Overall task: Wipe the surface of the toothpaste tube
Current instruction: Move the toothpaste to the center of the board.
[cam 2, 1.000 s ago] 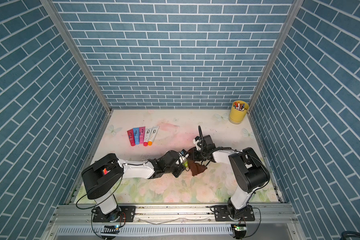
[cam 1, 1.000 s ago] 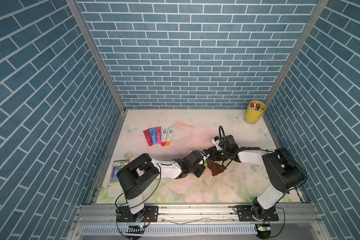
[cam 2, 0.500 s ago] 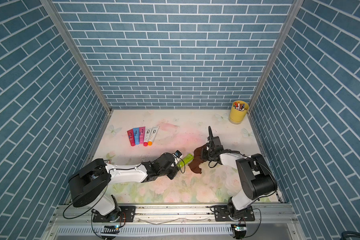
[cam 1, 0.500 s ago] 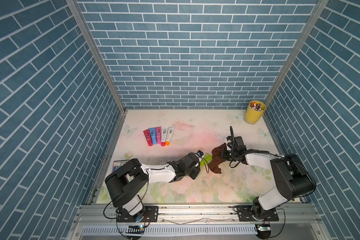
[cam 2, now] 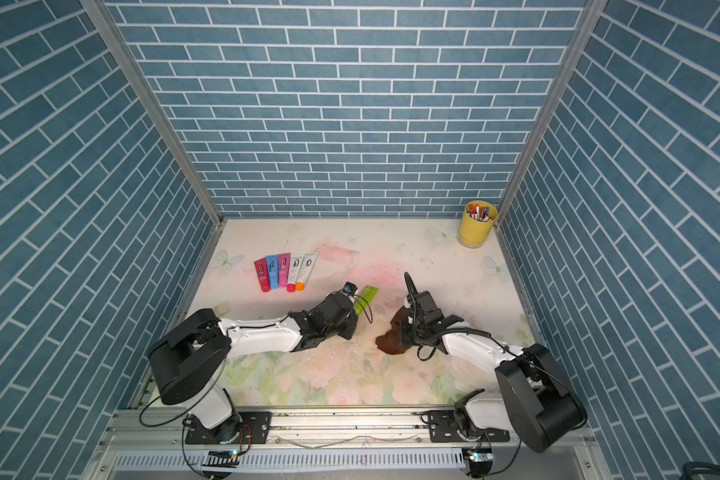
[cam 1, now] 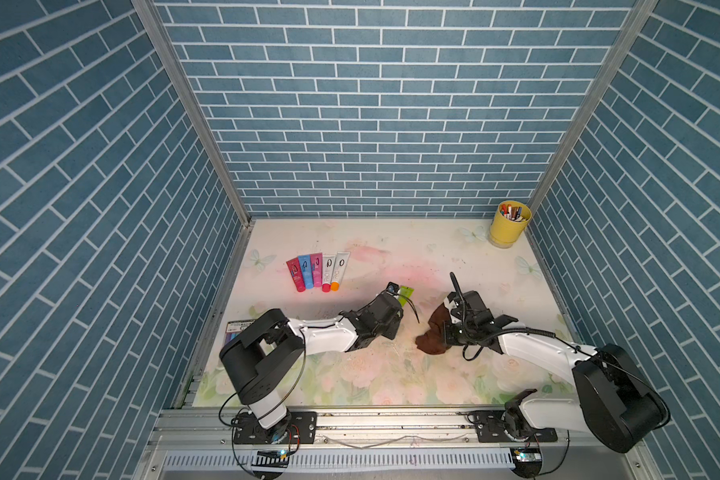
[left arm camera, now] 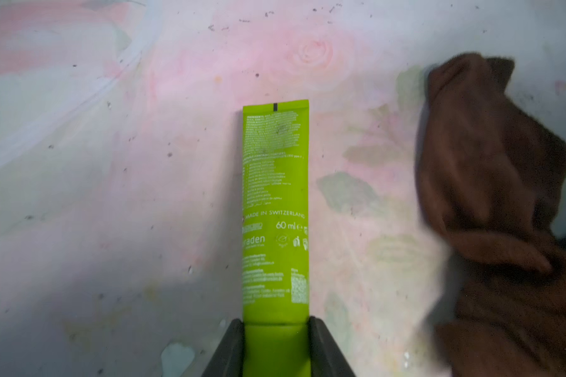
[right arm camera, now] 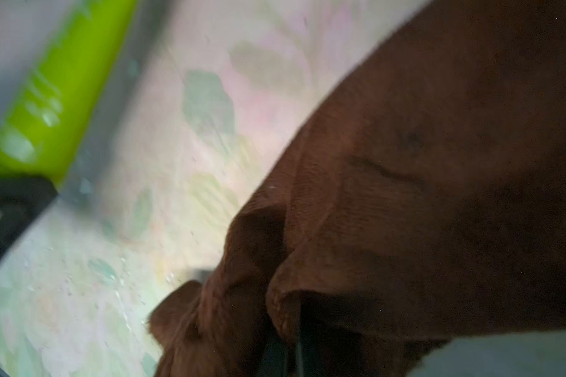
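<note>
Clenching the cloth (left arm camera: 490, 182), the right end effector (cam 1: 449, 334) has been drawn off the toothpaste tube (left arm camera: 275, 202) grasped by the left end effector (left arm camera: 275, 326); wiping is judged paused.

We see one green tube (left arm camera: 275, 209), five little tubes (cam 1: 319, 272) in a row, one brown cloth (cam 1: 433, 336) and one yellow cup (cam 1: 508, 230).

My left arm (cam 1: 325, 334) stretches low and forward, wrist turned toward the middle. My left pincer (left arm camera: 275, 326) is clamped on one end of the green tube (left arm camera: 275, 209), a finger on each side. My right arm (cam 1: 533, 347) reaches in low from the opposite side. My right pincer (cam 1: 447, 334) is squeezed tight on a bunched brown cloth (left arm camera: 490, 182), apart from the left pincer.
</note>
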